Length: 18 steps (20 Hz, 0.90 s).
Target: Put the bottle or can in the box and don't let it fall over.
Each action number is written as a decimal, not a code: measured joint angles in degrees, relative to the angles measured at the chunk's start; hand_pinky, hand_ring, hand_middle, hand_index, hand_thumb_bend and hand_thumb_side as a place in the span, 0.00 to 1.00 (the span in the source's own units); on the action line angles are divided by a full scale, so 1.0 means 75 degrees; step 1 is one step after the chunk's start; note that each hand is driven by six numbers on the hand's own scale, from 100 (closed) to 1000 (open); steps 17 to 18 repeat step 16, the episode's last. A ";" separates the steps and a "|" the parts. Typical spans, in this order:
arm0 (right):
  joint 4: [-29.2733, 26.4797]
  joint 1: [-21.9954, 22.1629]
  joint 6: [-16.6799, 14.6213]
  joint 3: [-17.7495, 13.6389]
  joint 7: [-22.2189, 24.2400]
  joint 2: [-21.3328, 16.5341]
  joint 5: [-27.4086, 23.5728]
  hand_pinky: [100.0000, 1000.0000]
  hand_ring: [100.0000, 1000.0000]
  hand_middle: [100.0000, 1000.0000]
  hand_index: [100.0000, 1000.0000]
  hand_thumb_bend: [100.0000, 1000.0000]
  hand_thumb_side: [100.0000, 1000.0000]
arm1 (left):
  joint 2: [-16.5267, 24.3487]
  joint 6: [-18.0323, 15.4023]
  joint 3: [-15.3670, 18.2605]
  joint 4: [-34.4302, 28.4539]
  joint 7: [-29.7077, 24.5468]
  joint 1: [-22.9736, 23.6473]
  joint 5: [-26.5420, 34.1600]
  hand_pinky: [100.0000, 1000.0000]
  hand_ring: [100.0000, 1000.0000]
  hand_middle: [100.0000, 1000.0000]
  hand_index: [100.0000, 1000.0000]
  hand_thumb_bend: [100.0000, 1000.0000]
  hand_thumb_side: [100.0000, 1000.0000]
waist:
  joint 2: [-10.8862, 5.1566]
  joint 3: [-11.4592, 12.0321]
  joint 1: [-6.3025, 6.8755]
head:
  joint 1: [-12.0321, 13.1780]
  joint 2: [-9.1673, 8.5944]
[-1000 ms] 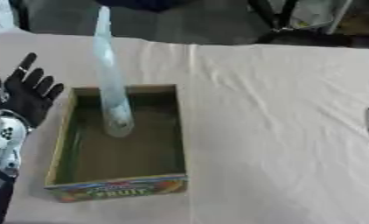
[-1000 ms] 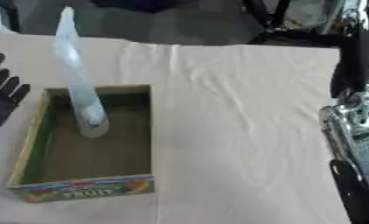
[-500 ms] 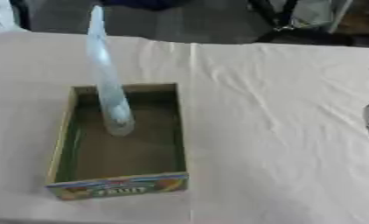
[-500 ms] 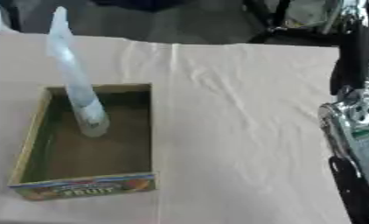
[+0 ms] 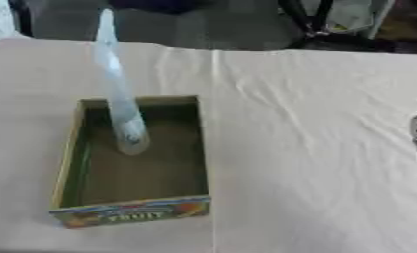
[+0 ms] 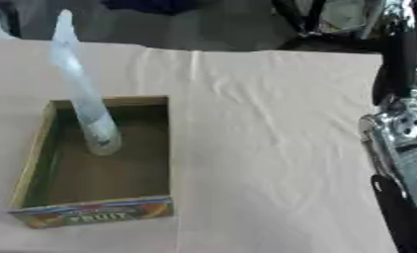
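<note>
Inside box (image 5: pixel 72 153): 1 clear bottle (image 5: pixel 121 108) upright, far-left part.

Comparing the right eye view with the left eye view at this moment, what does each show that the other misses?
Only the right eye view shows much of the robot's right arm, silver and black, running down its right edge; the black hand can be made out on it. The left eye view catches just a sliver of that arm at its right edge, and it shows more of the cloth left of the box. Both share the clear bottle standing upright inside the cardboard box, near its far end, on the white tablecloth. Neither view shows the left hand.
</note>
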 measured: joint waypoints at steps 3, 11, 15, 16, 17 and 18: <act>-0.0013 0.0004 -0.0008 -0.0001 -0.0011 0.0000 0.0002 1.00 0.96 0.97 0.86 0.06 0.50 | 0.0013 0.0014 0.0077 0.0007 -0.0069 0.0170 -0.0118 1.00 1.00 0.89 0.89 0.59 0.68 | 0.0000 -0.0001 0.0000 | 0.0001 -0.0001; -0.0014 0.0039 -0.0005 -0.0004 -0.0040 0.0000 0.0011 1.00 0.96 0.97 0.86 0.06 0.50 | 0.0013 0.0048 0.0258 0.0187 -0.0179 0.0586 -0.0137 1.00 0.99 0.86 0.88 0.55 0.68 | 0.0000 -0.0008 0.0000 | 0.0003 -0.0003; -0.0014 0.0046 0.0008 -0.0005 -0.0053 0.0000 0.0037 1.00 0.96 0.97 0.86 0.06 0.50 | 0.0012 0.0050 0.0320 0.0335 -0.0247 0.0756 -0.0130 0.97 0.94 0.83 0.86 0.55 0.69 | 0.0000 -0.0012 0.0000 | 0.0006 -0.0003; -0.0014 0.0054 0.0008 -0.0005 -0.0054 0.0000 0.0045 1.00 0.96 0.97 0.86 0.06 0.50 | 0.0012 0.0046 0.0341 0.0375 -0.0266 0.0793 -0.0130 0.97 0.92 0.82 0.86 0.55 0.69 | 0.0000 -0.0015 0.0000 | 0.0008 -0.0003; -0.0014 0.0054 0.0008 -0.0005 -0.0054 0.0000 0.0045 1.00 0.96 0.97 0.86 0.06 0.50 | 0.0012 0.0046 0.0341 0.0375 -0.0266 0.0793 -0.0130 0.97 0.92 0.82 0.86 0.55 0.69 | 0.0000 -0.0015 0.0000 | 0.0008 -0.0003; -0.0014 0.0054 0.0008 -0.0005 -0.0054 0.0000 0.0045 1.00 0.96 0.97 0.86 0.06 0.50 | 0.0012 0.0046 0.0341 0.0375 -0.0266 0.0793 -0.0130 0.97 0.92 0.82 0.86 0.55 0.69 | 0.0000 -0.0015 0.0000 | 0.0008 -0.0003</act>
